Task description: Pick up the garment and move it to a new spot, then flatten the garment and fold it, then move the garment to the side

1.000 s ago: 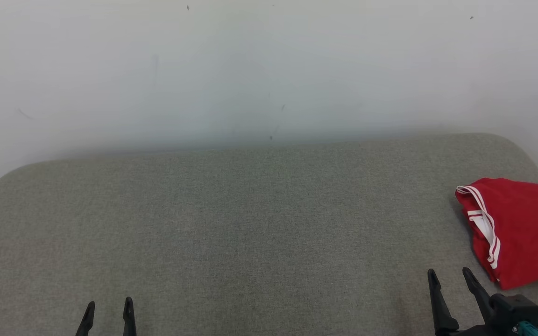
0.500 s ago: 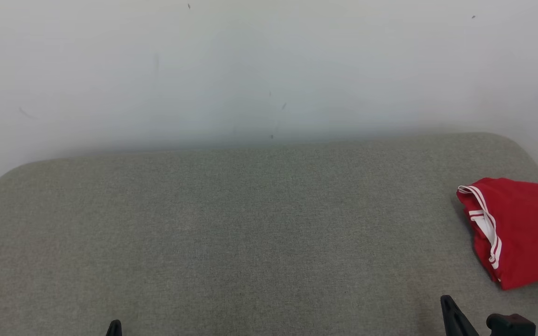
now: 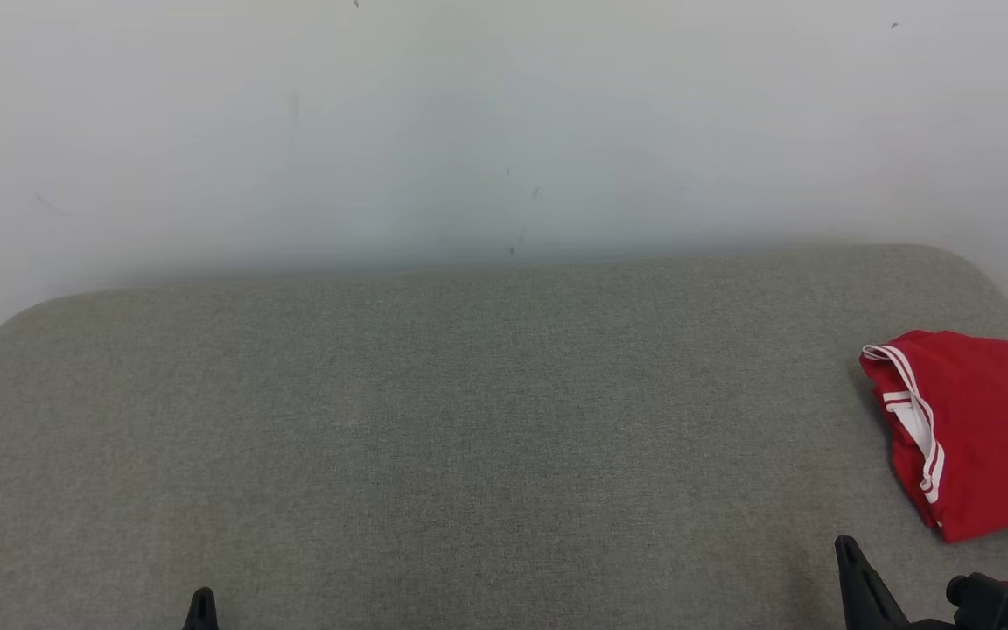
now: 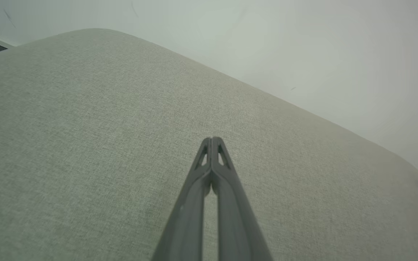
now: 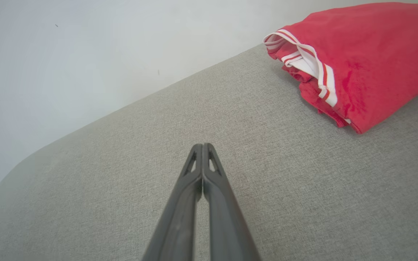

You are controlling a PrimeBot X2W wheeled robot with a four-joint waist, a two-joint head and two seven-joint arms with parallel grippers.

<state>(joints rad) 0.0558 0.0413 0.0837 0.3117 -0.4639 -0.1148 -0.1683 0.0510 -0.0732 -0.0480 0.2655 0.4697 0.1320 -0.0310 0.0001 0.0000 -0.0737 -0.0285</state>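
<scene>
Garment (image 3: 976, 429), red with white striped trim, lies folded at the far right side of the grey fabric-covered tabletop (image 3: 469, 420), its right part cut off by the edge of my head view. On the left wrist view I see the left gripper (image 4: 212, 140) with its jaws pressed together tip to tip, holding nothing, pointing across bare grey cloth well apart from the garment. The right gripper (image 5: 202, 146) also has its jaws closed and empty; the garment lies near it, ahead and to the right in its wrist view, not touching. A pale wall (image 3: 504, 131) stands behind the tabletop.
</scene>
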